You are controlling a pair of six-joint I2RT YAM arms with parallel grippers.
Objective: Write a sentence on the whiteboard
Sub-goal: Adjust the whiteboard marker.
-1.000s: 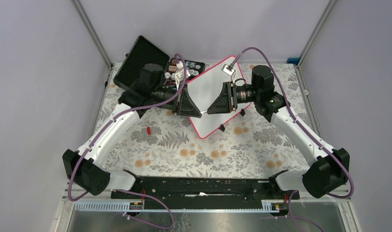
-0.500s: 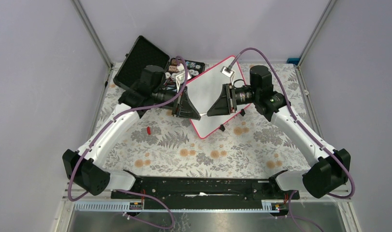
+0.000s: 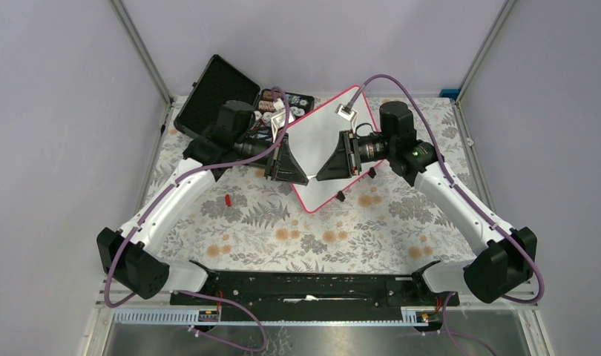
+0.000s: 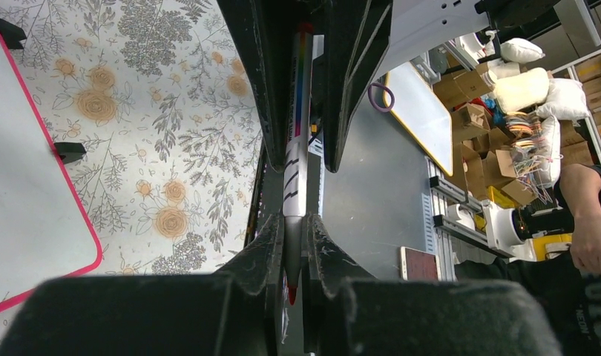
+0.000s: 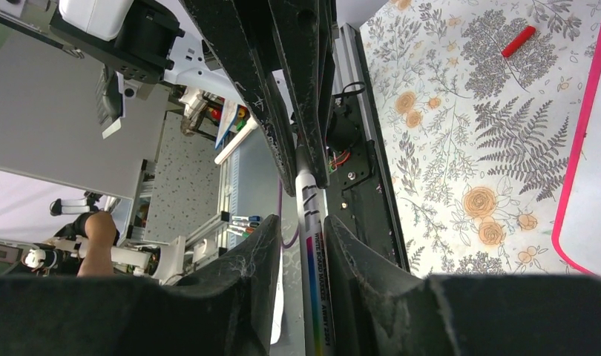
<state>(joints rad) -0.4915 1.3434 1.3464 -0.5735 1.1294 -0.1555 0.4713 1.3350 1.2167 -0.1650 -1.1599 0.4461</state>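
Note:
The whiteboard [image 3: 317, 133] lies slantwise at the back middle of the table, with a pink-red rim. It also shows in the left wrist view [image 4: 23, 185] and the right wrist view [image 5: 598, 148]. No red strokes of the sentence show on its visible face. My left gripper [image 3: 301, 176] [image 4: 288, 222] is shut on the tip end of a white marker [image 4: 297, 148], whose red tip is bare. My right gripper [image 3: 321, 173] [image 5: 299, 222] faces it with its jaws around the marker barrel [image 5: 316, 282]. The barrel lies against one finger, with a gap at the other.
An open black foam-lined case [image 3: 216, 93] with small items stands at the back left. A red marker cap [image 3: 228, 199] [image 5: 519, 41] lies on the floral cloth left of the board. My right gripper's metal camera bracket shows over the board's far part.
My right gripper has crept a little to the left, towards the left gripper. The left arm has shifted only slightly. The board has not moved.

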